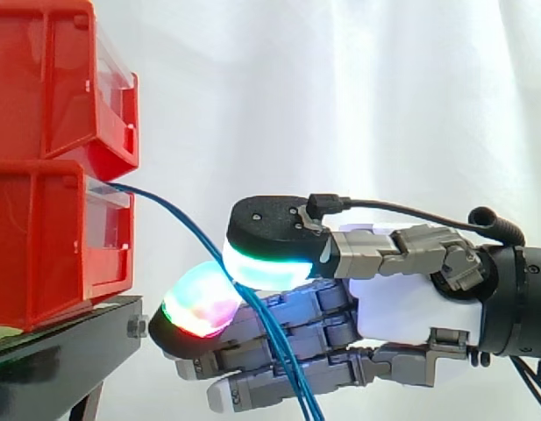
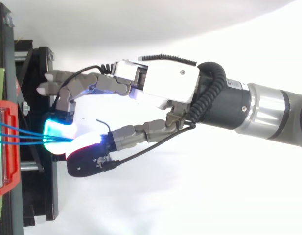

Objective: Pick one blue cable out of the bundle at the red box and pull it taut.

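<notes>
We see the hand [image 1: 402, 307] beside the red box [image 1: 42, 246], its fingers [image 1: 200, 303] pinching, thumb against pad, the blue cables [image 1: 178, 219]; these slant down from the box and through the pinch; several strands seem caught. We judge the pull should run straight away from the box, along the strands.

Blue cables [image 1: 281, 342] run off side view's bottom edge; red bins [image 1: 51, 175] cropped left. Glowing pads [image 2: 56, 134] hide how many strands the hand [image 2: 160, 85] pinches.
</notes>
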Robot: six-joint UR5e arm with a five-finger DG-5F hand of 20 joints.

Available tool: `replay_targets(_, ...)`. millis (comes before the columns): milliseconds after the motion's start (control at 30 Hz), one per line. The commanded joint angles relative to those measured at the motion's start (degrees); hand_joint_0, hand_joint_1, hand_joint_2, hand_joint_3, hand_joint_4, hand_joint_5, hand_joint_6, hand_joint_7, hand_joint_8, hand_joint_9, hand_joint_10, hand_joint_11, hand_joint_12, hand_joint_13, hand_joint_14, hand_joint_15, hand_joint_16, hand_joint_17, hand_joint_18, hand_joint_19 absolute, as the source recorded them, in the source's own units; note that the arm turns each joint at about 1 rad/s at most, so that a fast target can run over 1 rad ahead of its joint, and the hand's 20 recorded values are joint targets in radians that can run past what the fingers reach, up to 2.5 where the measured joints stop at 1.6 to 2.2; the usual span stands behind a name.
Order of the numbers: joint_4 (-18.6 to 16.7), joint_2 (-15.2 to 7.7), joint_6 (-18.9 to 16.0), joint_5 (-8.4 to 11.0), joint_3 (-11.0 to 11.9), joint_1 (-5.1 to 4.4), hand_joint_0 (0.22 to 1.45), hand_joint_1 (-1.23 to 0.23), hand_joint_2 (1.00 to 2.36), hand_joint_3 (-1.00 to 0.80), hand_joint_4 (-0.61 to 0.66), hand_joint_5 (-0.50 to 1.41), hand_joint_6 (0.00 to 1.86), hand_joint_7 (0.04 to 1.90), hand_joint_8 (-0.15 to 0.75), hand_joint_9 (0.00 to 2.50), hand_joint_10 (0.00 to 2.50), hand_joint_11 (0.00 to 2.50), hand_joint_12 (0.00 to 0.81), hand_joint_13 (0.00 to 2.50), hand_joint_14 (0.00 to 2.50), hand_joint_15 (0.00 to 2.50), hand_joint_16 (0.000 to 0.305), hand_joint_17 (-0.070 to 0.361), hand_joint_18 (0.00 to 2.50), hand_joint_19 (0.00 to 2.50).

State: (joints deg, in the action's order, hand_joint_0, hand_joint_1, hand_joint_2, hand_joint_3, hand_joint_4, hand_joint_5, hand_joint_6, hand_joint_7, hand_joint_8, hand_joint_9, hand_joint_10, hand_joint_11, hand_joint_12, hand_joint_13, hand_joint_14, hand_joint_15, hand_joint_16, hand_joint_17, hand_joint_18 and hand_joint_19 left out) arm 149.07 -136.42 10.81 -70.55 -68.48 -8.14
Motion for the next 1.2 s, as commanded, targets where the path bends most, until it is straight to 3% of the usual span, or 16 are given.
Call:
replay_targets(0,0.3,0.0,-0.1,-0.02,0.0,0.23,0.62,-0.77,1.02,-0.19,0.24,-0.18,0.86,0.82,0.292,0.28,0.0,0.01,0.344,0.12,0.0,0.0,0.051,0.114,0.26,0.13)
replay_targets(300,0.5,0.1,-1.5,-0.29,0.0,0.32,0.64,-0.81,1.02,-0.05,0.11,-0.19,0.91,0.83,0.301,0.32,0.0,0.07,0.351,0.17,0.0,0.01,0.051,0.115,0.31,0.11)
replay_targets(667,2.7,0.6,-3.1,-1.61,0.0,0.32,0.72,-0.9,1.02,-0.1,0.06,-0.2,0.92,0.93,0.305,0.36,0.0,0.1,0.353,0.21,0.0,0.0,0.052,0.117,0.38,0.09)
replay_targets(867,5.3,1.5,-3.7,-1.78,0.0,0.5,0.79,-0.89,1.02,-0.22,0.17,-0.21,0.92,0.96,0.297,0.34,0.0,0.1,0.354,0.2,0.0,0.0,0.052,0.118,0.36,0.1)
replay_targets(1000,8.5,2.8,-3.9,-1.87,0.0,0.67,0.81,-0.92,1.0,-0.5,0.21,-0.21,0.92,0.87,0.294,0.33,0.0,0.1,0.357,0.2,0.0,0.0,0.053,0.118,0.38,0.07)
replay_targets(1167,11.7,3.4,-4.3,-1.87,0.0,0.85,0.65,-0.92,1.0,-0.5,0.23,-0.22,0.92,0.87,0.296,0.33,0.0,0.12,0.357,0.19,0.0,0.0,0.053,0.12,0.38,0.07)
